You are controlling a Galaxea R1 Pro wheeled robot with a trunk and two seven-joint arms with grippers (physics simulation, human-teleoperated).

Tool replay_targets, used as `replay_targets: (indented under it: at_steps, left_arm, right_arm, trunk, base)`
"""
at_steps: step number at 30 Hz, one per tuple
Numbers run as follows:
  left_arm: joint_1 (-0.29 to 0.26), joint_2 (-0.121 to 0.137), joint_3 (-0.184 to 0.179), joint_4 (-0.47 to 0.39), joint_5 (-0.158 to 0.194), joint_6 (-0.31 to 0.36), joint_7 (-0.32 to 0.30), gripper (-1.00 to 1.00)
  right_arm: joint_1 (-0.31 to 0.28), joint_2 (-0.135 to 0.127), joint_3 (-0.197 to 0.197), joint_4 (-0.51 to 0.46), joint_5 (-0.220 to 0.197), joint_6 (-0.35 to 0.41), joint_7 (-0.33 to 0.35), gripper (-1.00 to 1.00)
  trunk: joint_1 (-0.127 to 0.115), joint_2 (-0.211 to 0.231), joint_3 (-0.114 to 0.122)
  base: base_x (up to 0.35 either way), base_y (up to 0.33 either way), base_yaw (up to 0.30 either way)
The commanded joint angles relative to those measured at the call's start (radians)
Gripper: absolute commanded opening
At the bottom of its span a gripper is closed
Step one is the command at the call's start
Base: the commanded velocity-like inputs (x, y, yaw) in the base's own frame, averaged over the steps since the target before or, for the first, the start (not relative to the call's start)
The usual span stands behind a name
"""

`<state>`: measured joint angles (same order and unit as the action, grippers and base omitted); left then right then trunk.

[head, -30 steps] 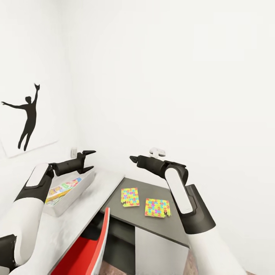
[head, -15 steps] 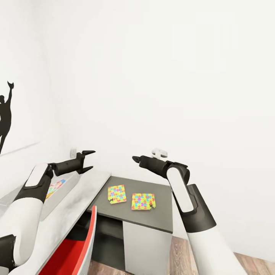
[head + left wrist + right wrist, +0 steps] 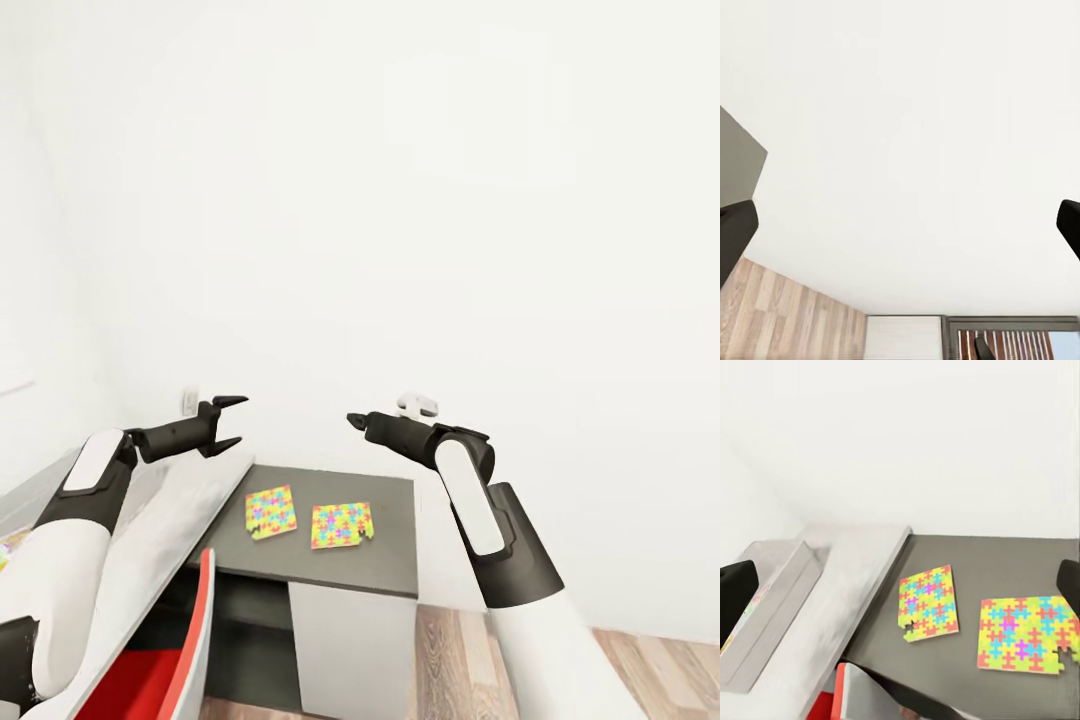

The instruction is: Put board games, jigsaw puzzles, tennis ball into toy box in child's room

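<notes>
White wall takes up most of the head view. Below it stands a dark grey bench with two jigsaw puzzles lying flat on top, side by side and slightly apart: the left puzzle and the right puzzle. A lighter grey bench adjoins it at the left, and a red chair stands in front of that. Wood-plank floor shows at the lower right. The left gripper is held in the air above the light bench, its jaws spread and holding nothing. The right gripper is raised above the dark bench, well clear of the puzzles; whether its jaws are spread cannot be told from this angle.

From the left wrist view, the two dark fingertips sit wide apart at the frame's edges against white wall, with plank floor and a grey-framed window beyond.

From the right wrist view, its fingertips are likewise spread wide and empty. Both puzzles lie on the dark bench, and the light grey toy box stands on the pale bench, with a sliver of colourful box inside it.
</notes>
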<state>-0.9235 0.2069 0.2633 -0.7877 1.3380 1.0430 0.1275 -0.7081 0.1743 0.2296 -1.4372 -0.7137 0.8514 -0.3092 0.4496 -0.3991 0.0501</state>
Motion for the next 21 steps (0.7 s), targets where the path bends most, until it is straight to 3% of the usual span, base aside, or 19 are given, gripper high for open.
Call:
replay_targets:
  at_steps: [1,8,14,21]
  left_arm:
    - [0.0,0.0,0.002,-0.001,0.01,0.004,0.011,1.0]
    - [0.002,0.0,0.002,-0.001,0.011,0.004,0.011,1.0]
    - [0.002,0.001,0.002,-0.001,0.01,0.004,0.011,1.0]
    - [0.002,0.002,0.002,-0.002,0.01,0.004,0.011,1.0]
  right_arm:
    - [-0.001,0.0,0.001,0.0,-0.01,0.001,-0.01,1.0]
    - [-0.001,0.0,-0.002,0.004,-0.01,0.001,-0.01,1.0]
    - [-0.001,0.0,-0.036,0.007,-0.01,0.004,-0.008,1.0]
    - [-0.001,0.0,-0.048,0.009,-0.01,0.008,-0.007,1.0]
  trunk:
    - [0.0,-0.001,-0.001]
    - [0.0,-0.001,-0.006]
    - [0.0,-0.001,-0.011]
    - [0.0,-0.001,-0.016]
  base:
    - [0.0,0.0,-0.26]
    - [0.0,0.0,-0.26]
    - [0.0,0.0,-0.26]
    - [0.0,0.0,-0.26]
